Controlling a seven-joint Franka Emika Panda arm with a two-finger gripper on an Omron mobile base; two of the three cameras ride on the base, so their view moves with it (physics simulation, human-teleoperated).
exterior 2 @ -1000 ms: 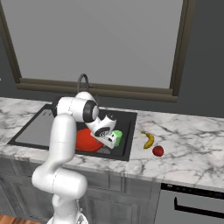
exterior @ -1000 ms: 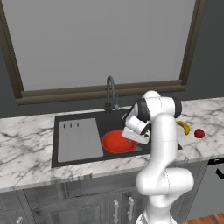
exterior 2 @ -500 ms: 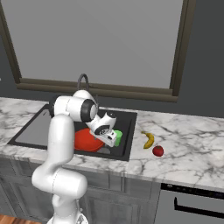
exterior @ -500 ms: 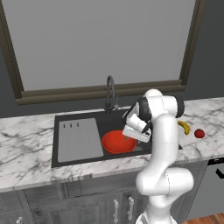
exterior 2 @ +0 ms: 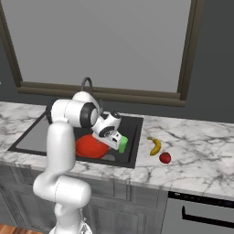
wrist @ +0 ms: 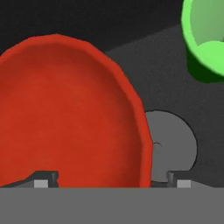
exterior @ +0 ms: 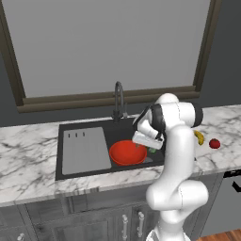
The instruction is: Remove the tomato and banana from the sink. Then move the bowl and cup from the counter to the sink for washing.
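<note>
The red bowl (exterior: 126,152) (exterior 2: 90,146) (wrist: 65,109) lies in the black sink (exterior: 107,131) (exterior 2: 132,125) (wrist: 166,74). To the right of it in the basin stands the green cup (exterior 2: 123,144) (wrist: 205,39) (exterior: 152,150), upright. My gripper (exterior: 142,145) (exterior 2: 114,140) (wrist: 113,177) hangs just above the bowl's right rim and the drain hole (wrist: 175,148). It is open, its fingertips wide apart with nothing gripped. On the marble counter (exterior: 28,155) (exterior 2: 196,151) right of the sink lie the banana (exterior: 199,137) (exterior 2: 156,146) and the tomato (exterior: 214,143) (exterior 2: 165,157).
A grey ribbed drainboard (exterior: 84,150) covers the sink's left part. The dark curved faucet (exterior: 118,99) (exterior 2: 87,83) rises behind the basin under a large window. My own arm stands between the basin and the fruit on the counter.
My jaws have spread and let go of the red bowl's rim; the bowl stays in the sink. The hand has barely shifted; the bowl, banana and tomato lie as before.
</note>
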